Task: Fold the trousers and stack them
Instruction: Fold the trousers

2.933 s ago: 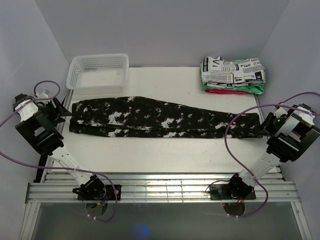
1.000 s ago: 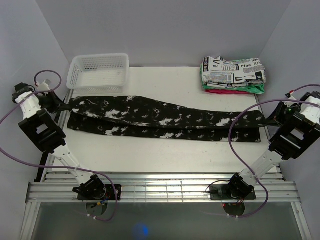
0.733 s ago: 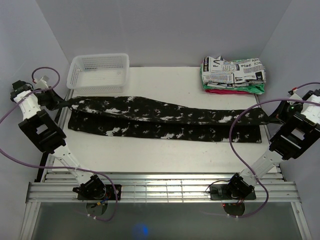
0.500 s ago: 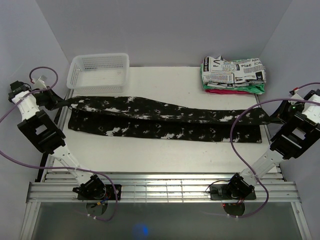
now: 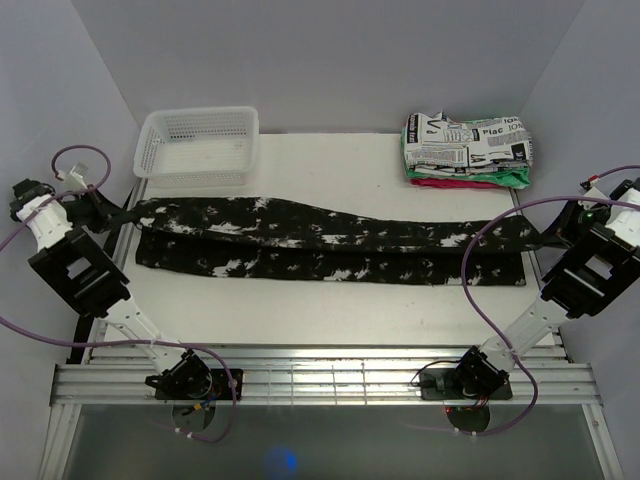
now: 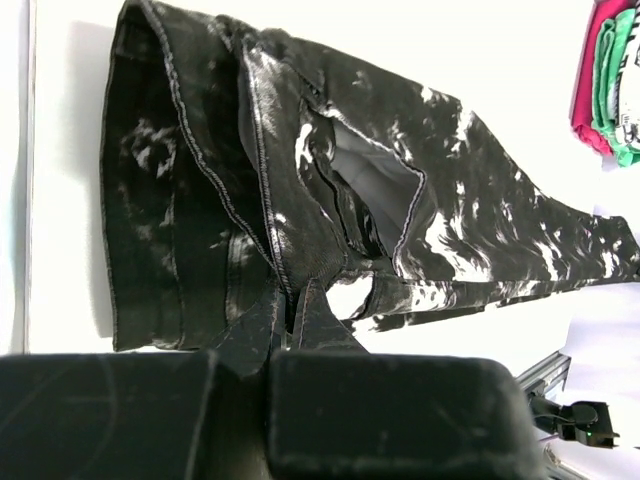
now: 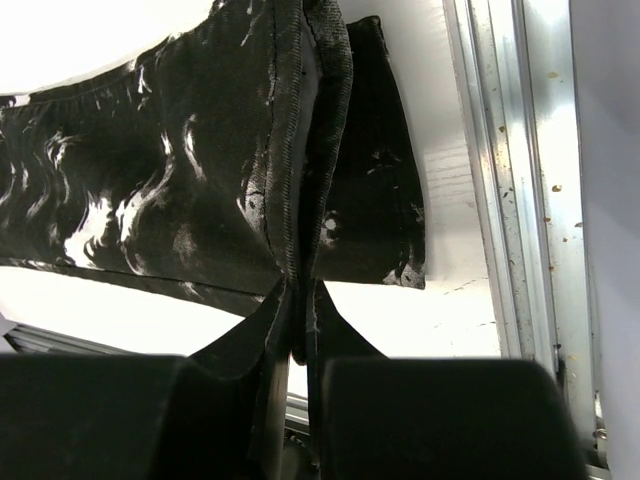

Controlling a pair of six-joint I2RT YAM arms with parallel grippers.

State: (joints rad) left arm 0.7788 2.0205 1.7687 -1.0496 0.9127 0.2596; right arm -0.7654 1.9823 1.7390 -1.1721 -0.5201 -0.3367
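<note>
Counter: the trousers lie at full length, left to right across its middle, doubled lengthwise. I judge only that first long fold is done. The crosswise folds and the move to the folded pile at the far right are left. My left end effector is clamped tight on the wider left end and the right end effector is pinched closed on the right end's edge, with the upper layer apparently raised between them.
</note>
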